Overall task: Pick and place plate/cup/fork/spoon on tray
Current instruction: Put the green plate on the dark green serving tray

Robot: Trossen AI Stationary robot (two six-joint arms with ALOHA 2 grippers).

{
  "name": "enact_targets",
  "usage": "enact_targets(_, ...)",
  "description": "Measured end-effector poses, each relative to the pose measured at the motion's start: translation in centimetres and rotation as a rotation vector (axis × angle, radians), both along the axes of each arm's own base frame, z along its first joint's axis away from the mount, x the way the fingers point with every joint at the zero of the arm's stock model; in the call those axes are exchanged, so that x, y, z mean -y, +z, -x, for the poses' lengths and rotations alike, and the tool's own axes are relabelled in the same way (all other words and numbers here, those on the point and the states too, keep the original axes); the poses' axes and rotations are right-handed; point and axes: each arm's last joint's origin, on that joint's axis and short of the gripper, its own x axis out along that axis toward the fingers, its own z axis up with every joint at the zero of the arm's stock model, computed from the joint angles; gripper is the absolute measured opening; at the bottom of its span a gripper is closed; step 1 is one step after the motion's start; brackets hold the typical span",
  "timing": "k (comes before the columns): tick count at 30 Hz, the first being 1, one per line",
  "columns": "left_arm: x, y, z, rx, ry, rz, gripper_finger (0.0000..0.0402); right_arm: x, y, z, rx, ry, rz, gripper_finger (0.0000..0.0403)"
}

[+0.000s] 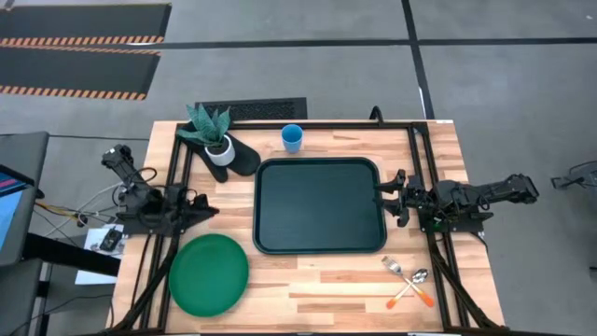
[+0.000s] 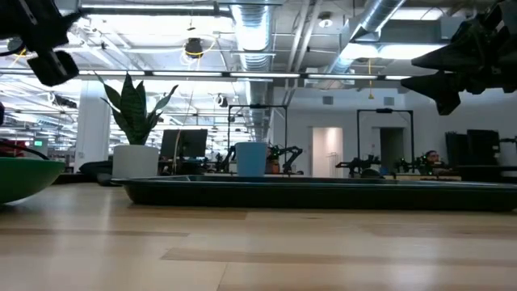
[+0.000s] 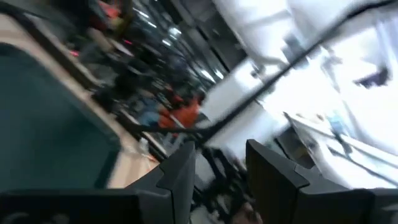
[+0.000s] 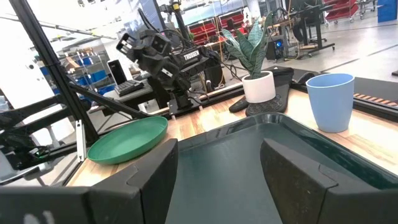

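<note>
While empty, jaws flank tray (image 1: 319,206)

The 2 dark arms are sitting at opposite sides, each reaching inward. The left arm is folded and raised on its side, its left gripper (image 1: 207,211) pointing toward the middle with nothing between its fingers (image 3: 180,171), which are standing partly apart. The right arm is stretching straight in from the right, its right gripper (image 1: 381,196) hanging in the air with its fingers (image 4: 155,177) partly open and holding nothing. Both wrists are looking roughly level.
</note>
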Motion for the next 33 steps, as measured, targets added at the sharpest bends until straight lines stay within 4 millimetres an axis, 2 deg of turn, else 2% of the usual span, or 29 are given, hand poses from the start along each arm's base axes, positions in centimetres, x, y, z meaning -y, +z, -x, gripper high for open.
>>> enact_targets(4, -0.5, 0.0, 0.0, -0.022, 0.134, 0.155, 0.0129, 0.0, 0.0, 0.0, 0.004, 0.0, -0.018, 0.0255)
enact_targets(9, -1.0, -0.3, 0.1, -0.06, 0.313, 0.199, 0.0129, 0.0, 0.3, 0.0, 0.089, 0.013, -0.314, 0.0255)
enact_targets(13, -1.4, -0.4, 0.3, -0.075, 0.45, 0.269, 0.0129, 0.0, 0.4, 0.0, 0.124, 0.019, -0.475, 0.0255)
enact_targets(18, -1.6, -0.3, 0.3, -0.033, 0.478, 0.445, 0.0129, 0.0, 0.5, 0.0, 0.144, 0.024, -0.554, 0.0255)
enact_targets(22, -1.7, 0.2, 0.1, 0.006, 0.447, 0.503, 0.0129, 0.0, 0.4, 0.0, 0.142, 0.024, -0.575, 0.0255)
enact_targets(26, -2.0, 2.4, 0.0, 0.023, 0.465, 0.48, 0.0129, -0.1, 0.3, 0.0, 0.123, 0.028, -0.58, 0.0255)
enact_targets(33, -1.7, 6.7, -1.4, -0.017, 0.546, 0.323, 0.0129, -0.2, 0.2, 0.0, 0.12, 0.032, -0.607, 0.0255)
